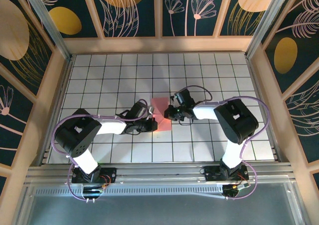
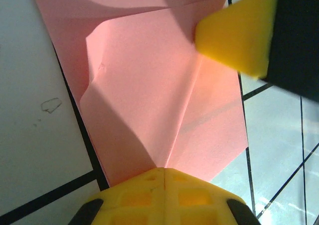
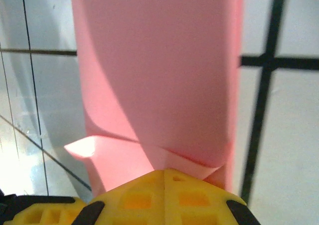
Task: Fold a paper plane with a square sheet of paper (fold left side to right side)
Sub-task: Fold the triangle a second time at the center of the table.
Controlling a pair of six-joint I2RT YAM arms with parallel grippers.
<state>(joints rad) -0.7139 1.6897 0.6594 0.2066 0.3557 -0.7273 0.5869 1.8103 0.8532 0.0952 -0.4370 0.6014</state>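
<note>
The thin pink-red sheet of paper [image 1: 160,114] lies in the middle of the top view, between the two arms, and it is no longer a plain square. In the left wrist view the paper [image 2: 149,85] has a loose, buckled top layer with one slanting crease. In the right wrist view it [image 3: 159,60] runs up the frame as a long narrow band, with a small turned-over corner at its lower end. I judge the task to be about midway: early creases are in, but the shape is not yet a finished dart; the side-to-side fold is under way, and the wings seem left to do.

The left gripper [image 1: 148,121], at the bottom of its own view [image 2: 163,190], has its yellow fingers closed tight together where the crease meets them. The right gripper [image 1: 170,111] is likewise closed at the paper's near end [image 3: 164,187]. I cannot tell whether either pinches a layer or only presses on it.

The paper rests on a white tabletop with dark grid lines [image 1: 109,75]. A pale wooden frame [image 1: 159,43] encloses it, under dark-blue wall panels with gold discs and pale leaf drawings [image 1: 134,11].
</note>
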